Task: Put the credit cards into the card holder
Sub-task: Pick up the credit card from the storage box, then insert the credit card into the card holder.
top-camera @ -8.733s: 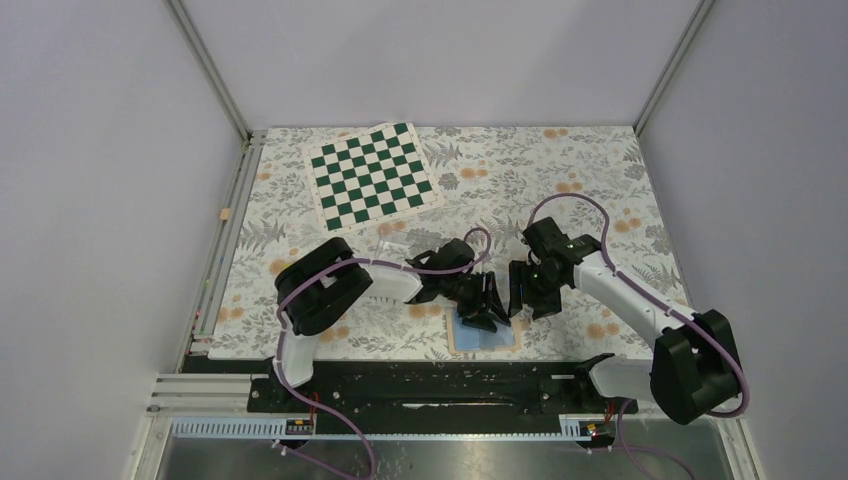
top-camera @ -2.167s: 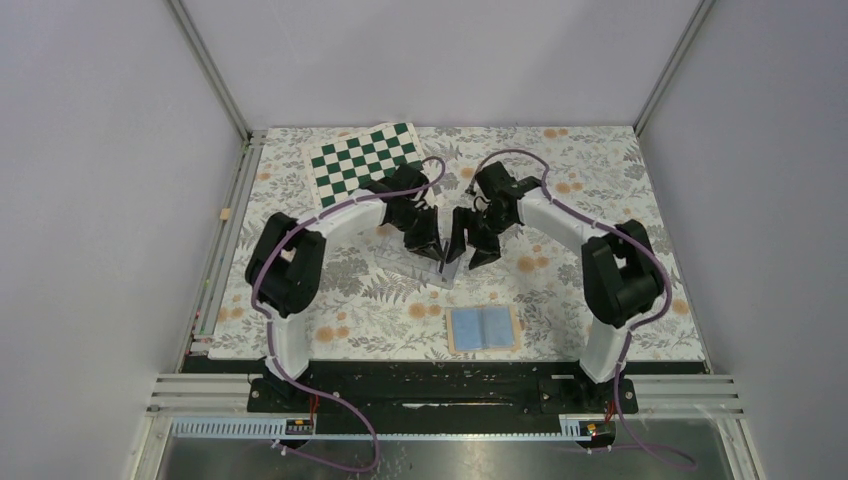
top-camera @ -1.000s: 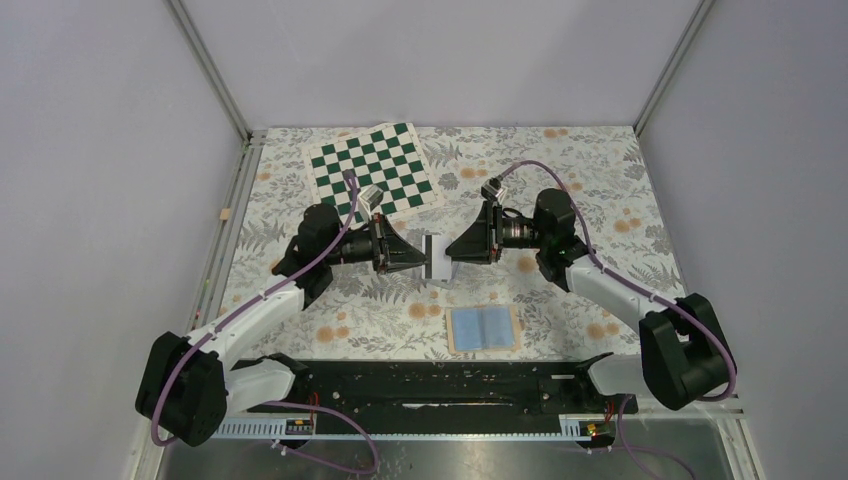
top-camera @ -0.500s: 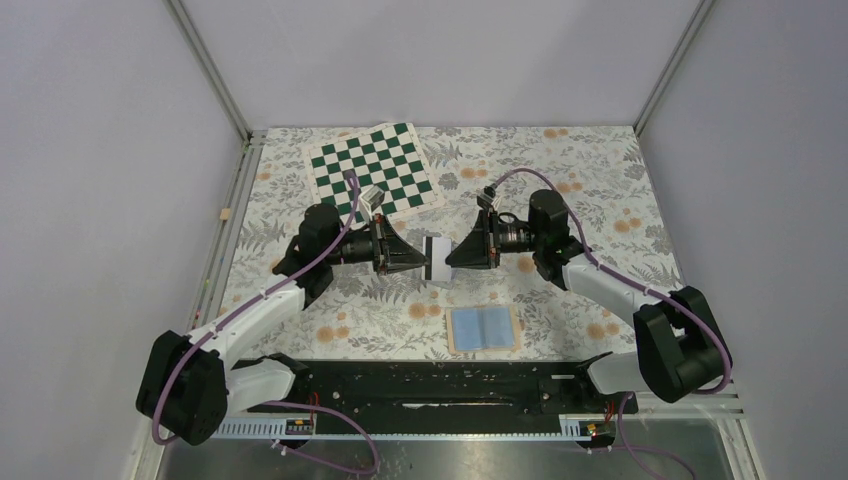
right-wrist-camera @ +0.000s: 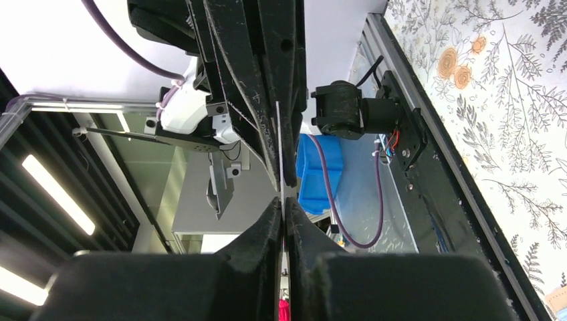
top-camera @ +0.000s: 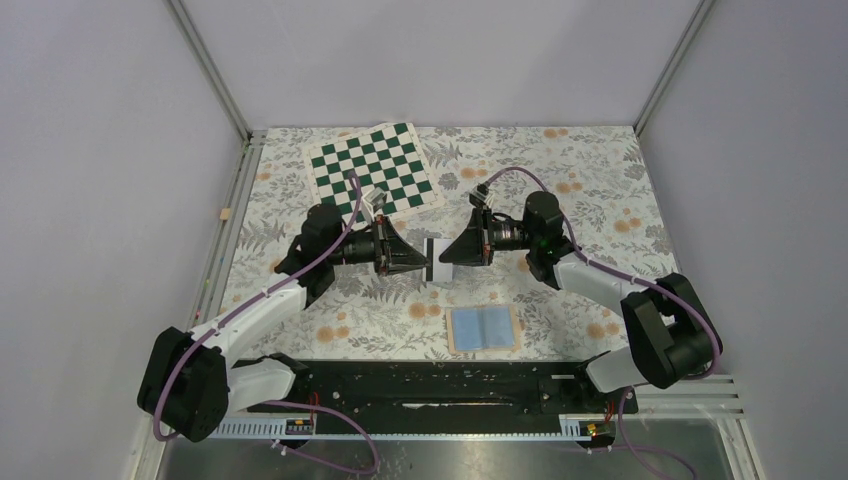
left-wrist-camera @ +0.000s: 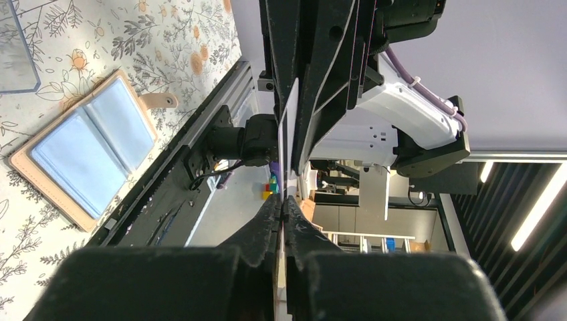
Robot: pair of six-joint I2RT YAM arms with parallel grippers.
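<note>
Above the middle of the floral worktop (top-camera: 600,190), we see the two arms reaching toward each other: the left arm (top-camera: 250,312) comes in from the left, the right arm (top-camera: 600,282) from the right, and their jaws meet almost tip to tip in the air. Between them is a credit card (top-camera: 431,259), lifted clear of the surface and held flat. Each wrist camera catches the card (left-wrist-camera: 289,134) only as a thin pale line running straight away from its own fingers toward the opposite ones. We find the left jaws pressed fully together on one end of it, with no gap showing beside the card. The right jaws are likewise closed down onto the other end, so both arms grip it at once. The card holder (top-camera: 482,328) lies flat and open on the worktop, light-blue inside facing up and tan border around it. It sits near the front edge, below the meeting point and a little to the right, well apart from the card. A green-and-white chessboard mat (top-camera: 372,174) lies at the back of the worktop, left of centre, beyond the left arm.
</note>
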